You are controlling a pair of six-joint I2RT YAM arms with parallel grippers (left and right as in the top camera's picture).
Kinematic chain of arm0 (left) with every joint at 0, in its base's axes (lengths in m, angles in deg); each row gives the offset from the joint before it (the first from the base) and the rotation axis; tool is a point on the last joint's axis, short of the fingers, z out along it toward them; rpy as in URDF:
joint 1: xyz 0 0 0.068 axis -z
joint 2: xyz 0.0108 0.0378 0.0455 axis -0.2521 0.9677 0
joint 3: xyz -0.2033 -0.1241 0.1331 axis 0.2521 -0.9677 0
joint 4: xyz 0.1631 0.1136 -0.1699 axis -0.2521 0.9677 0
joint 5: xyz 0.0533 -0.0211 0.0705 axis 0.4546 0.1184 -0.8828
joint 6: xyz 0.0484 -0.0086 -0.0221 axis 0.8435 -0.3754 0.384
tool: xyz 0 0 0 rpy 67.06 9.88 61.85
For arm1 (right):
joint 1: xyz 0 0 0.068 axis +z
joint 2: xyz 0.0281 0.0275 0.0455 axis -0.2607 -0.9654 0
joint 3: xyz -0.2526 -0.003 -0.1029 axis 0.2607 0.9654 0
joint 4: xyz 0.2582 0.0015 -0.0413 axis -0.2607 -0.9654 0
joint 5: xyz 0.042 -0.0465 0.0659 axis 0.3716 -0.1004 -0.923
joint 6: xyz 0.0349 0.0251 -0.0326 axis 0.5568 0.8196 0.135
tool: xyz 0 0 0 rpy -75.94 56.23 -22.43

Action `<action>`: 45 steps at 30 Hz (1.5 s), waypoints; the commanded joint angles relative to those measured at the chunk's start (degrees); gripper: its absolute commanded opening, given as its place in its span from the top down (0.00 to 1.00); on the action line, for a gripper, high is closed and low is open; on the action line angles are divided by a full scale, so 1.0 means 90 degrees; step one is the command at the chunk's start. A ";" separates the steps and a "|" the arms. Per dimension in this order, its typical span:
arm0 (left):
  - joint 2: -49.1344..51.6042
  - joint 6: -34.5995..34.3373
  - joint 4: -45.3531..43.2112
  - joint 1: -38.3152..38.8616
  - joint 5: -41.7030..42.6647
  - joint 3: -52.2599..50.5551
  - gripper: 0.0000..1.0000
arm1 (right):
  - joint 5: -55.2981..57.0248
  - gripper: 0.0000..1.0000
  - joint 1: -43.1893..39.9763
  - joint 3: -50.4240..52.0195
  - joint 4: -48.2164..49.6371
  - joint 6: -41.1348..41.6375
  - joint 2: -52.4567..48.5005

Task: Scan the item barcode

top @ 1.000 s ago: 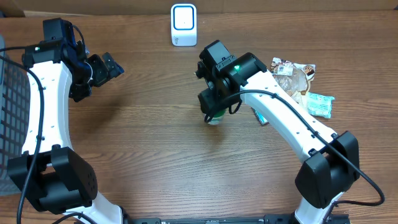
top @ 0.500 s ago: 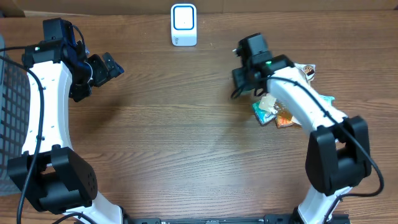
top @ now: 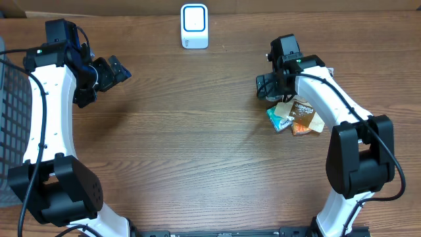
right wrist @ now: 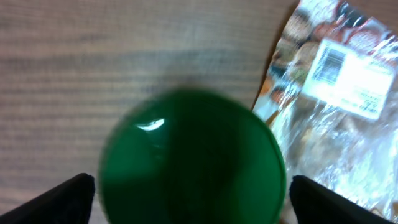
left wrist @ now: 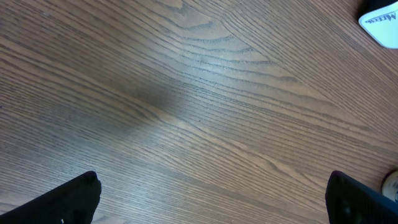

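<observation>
Seemingly light, stiff and slippery, a round green-topped container [right wrist: 193,162] sits between the right gripper's [top: 266,89] wide-spread jaws beside snack packets [top: 299,118], contact unclear, and looks best pinched across its sides; the left gripper [left wrist: 212,186] hangs open, empty.

Before you, the table [top: 197,151] runs mid-brown, streaked with darker wavy wood grain. Your scanner [top: 194,26] is white, its face a pale blue frame round a white centre. Both arms wear white shells over black joints, each with a small green light; the left arm [top: 46,112] also carries blue cable. In your right wrist view a round item [right wrist: 189,162] shows solid glossy green with one white glint. The clear packet [right wrist: 339,74] bears a white label with black barcode stripes over brown and orange print. Overhead, the pile of packets [top: 294,117] reads teal, tan and orange. The basket [top: 10,112] is grey mesh.
</observation>
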 commanded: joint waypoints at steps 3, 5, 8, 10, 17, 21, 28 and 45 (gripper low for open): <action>-0.0022 0.0044 -0.0002 0.0085 -0.0036 0.0066 0.01 | -0.0379 0.00 -0.0036 -0.0886 -0.0277 0.0032 0.0236; -0.0022 0.0044 0.0000 0.0083 -0.0036 0.0066 0.01 | -0.0542 0.00 -0.0036 -0.1324 -0.0495 0.0032 0.0447; -0.0022 0.0044 -0.0002 0.0083 -0.0036 0.0066 0.00 | -0.0818 0.00 -0.0022 -0.2127 -0.1107 0.0032 0.0821; -0.0022 0.0044 -0.0002 0.0083 -0.0036 0.0066 0.00 | -0.0945 0.00 0.0034 -0.2919 -0.1892 0.0034 0.1149; -0.0022 0.0044 -0.0002 0.0083 -0.0036 0.0066 0.00 | -0.1018 0.00 0.0080 -0.4415 -0.3580 0.0984 0.2254; -0.0022 0.0044 -0.0002 0.0095 -0.0036 0.0066 0.01 | -0.1018 0.00 0.0078 -0.4449 -0.3572 0.1122 0.2941; -0.0022 0.0044 -0.0002 0.0092 -0.0036 0.0066 0.00 | -0.1659 0.00 0.0078 -0.4449 -0.3577 0.1122 0.3529; -0.0022 0.0044 -0.0002 0.0095 -0.0036 0.0066 0.01 | -0.1545 0.00 0.0073 -0.4439 -0.3976 0.1098 0.3660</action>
